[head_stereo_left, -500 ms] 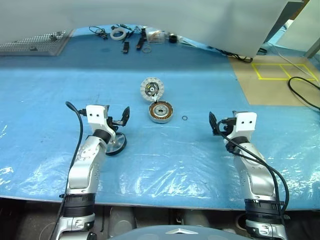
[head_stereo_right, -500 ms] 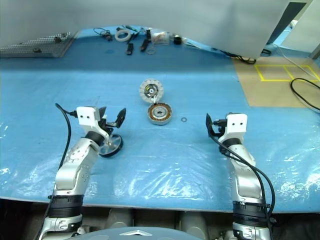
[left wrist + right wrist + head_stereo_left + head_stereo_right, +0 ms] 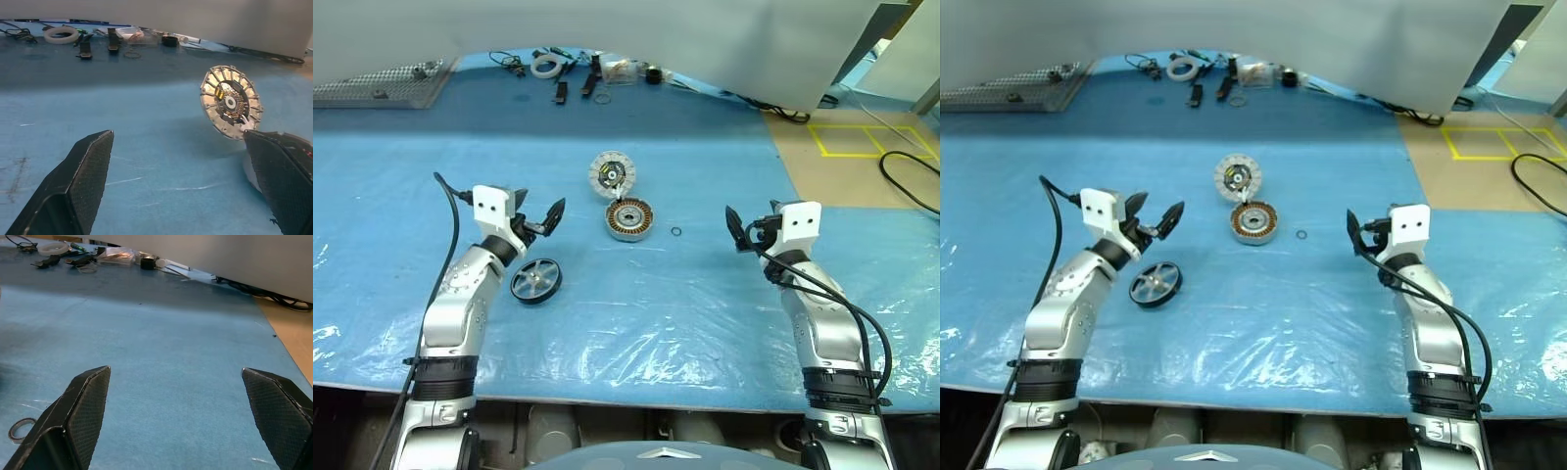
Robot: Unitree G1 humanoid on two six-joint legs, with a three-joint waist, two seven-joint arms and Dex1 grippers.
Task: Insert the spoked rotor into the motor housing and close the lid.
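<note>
The motor housing (image 3: 628, 219), with a copper-wound ring inside, lies flat at the middle of the blue mat. Just behind it the lid (image 3: 611, 172) stands tilted, its whitish segmented face showing, and it appears again in the left wrist view (image 3: 231, 102). The spoked rotor (image 3: 535, 282), a black-rimmed wheel with silver spokes, rests left of the housing and nearer to me. My left gripper (image 3: 540, 221) hovers open and empty just behind the rotor. My right gripper (image 3: 740, 238) hovers open and empty well right of the housing, over bare mat.
A small black ring (image 3: 675, 232) lies on the mat right of the housing. A tape roll (image 3: 545, 66), small tools and cables line the far edge. A perforated metal plate (image 3: 377, 88) sits far left. Brown floor with yellow tape (image 3: 862, 139) lies beyond the mat's right side.
My left arm has swung left and slightly back, uncovering the spoked rotor that it partly hid. The right arm has barely shifted. Both grippers stay open.
</note>
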